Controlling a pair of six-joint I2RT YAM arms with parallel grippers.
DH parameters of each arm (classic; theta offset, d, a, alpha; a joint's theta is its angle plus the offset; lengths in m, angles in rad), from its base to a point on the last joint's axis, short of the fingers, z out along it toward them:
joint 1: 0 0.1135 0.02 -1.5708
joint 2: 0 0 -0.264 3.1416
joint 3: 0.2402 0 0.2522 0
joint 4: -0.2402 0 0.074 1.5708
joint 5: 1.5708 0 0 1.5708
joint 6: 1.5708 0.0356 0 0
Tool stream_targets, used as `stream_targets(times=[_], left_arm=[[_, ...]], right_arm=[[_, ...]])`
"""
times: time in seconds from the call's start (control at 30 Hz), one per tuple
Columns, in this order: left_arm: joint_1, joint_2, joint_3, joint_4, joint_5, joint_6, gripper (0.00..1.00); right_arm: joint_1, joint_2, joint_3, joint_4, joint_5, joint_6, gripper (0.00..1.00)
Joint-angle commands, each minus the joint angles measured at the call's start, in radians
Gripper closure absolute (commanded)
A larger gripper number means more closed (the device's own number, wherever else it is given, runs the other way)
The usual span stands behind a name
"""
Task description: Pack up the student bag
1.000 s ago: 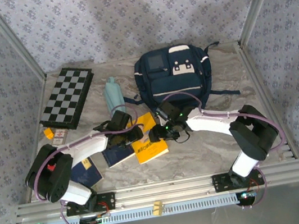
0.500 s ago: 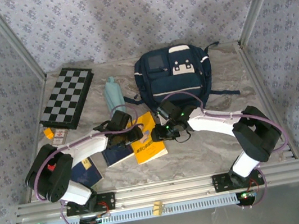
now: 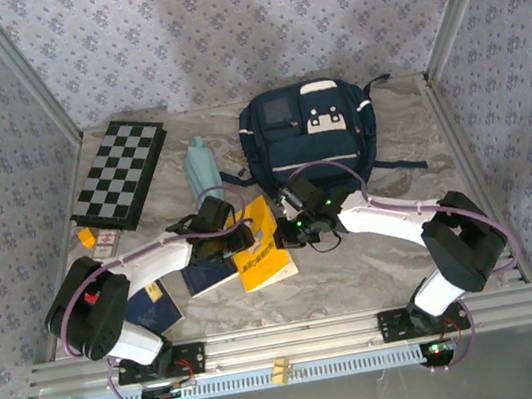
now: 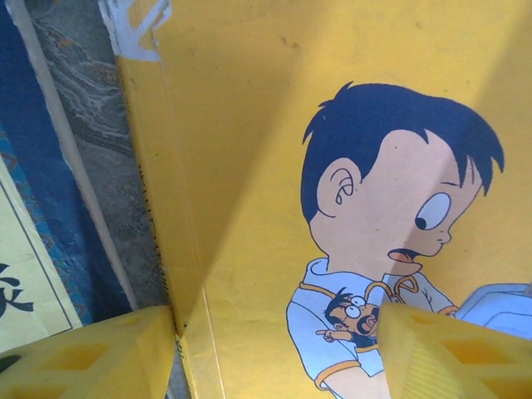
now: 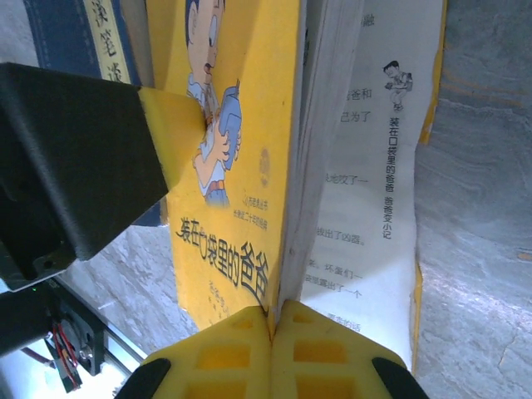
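The student bag is found at the back of the marble surface, just beyond both arms. The front cover of the yellow comic book is pinched at its edge by the closed right claw, and a printed page is exposed beneath. The left claw is held open, with a finger on either side of the book's spine.

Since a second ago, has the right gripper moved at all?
Yes, slightly. The right gripper has edged upward, and its jaws have shut on the cover of the book.
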Motion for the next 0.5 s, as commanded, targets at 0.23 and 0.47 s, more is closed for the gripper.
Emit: stream_targets(times=[0.23,0.47], left_arm=[[0.11,-0.259,0.041,-0.031,0.091,0.031,0.23],[0.23,-0.406,0.069,-0.017,0.274,0.031,0.16]], right_arm=[[-0.012,-0.196,-0.007,0.043,-0.026,0.026,1.0],[-0.086,-0.314,0.043,0.045,-0.104,0.035,1.0]])
